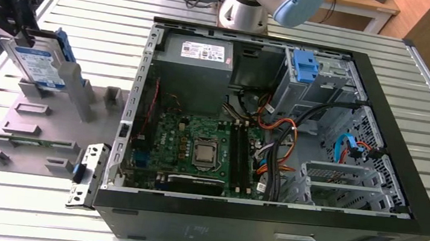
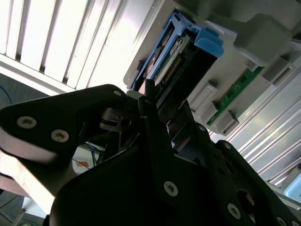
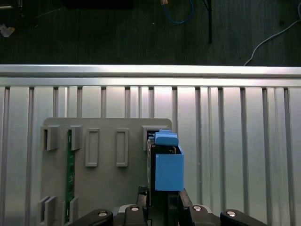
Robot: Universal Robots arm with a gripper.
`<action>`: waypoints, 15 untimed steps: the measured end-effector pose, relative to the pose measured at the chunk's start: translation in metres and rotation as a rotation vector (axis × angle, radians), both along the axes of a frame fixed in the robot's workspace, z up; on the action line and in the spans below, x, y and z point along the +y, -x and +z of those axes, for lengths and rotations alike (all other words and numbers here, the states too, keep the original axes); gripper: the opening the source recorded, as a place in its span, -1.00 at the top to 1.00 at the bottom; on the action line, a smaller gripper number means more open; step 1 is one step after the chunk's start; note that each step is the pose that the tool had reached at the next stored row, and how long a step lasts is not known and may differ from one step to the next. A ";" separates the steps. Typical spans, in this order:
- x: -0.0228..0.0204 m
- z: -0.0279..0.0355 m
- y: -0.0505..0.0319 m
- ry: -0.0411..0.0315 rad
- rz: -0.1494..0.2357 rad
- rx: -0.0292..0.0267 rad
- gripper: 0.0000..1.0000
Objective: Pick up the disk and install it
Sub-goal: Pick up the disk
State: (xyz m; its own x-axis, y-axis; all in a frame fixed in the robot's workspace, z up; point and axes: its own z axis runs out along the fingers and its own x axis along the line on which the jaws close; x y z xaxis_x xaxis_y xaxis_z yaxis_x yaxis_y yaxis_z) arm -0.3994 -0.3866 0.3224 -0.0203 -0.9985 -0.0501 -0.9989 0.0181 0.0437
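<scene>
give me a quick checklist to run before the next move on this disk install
1. The claw lined up on the top edge of the disk: ok.
2. Firm hold on the disk: cannot tell.
3. The disk standing upright in the grey fixture: ok.
4. The blue bracket in place on the disk: ok.
5. The computer case open, insides exposed: ok.
6. Inside of the case free of cables: not ok, black and orange ones cross beside the bays.

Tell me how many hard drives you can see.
1: the disk stands in the grey holder at the exterior view's left, outside the case. Others may hide inside its bays.
</scene>
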 end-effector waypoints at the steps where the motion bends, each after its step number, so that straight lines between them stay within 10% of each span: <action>1: 0.0000 0.0008 0.0000 0.0000 0.000 0.0001 0.30; 15: 0.0000 0.0025 0.0000 0.0003 0.000 0.0006 0.30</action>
State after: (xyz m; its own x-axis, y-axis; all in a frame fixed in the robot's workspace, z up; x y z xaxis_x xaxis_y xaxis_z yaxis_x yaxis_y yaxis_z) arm -0.3994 -0.3867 0.3250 -0.0203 -0.9986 -0.0497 -0.9989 0.0181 0.0443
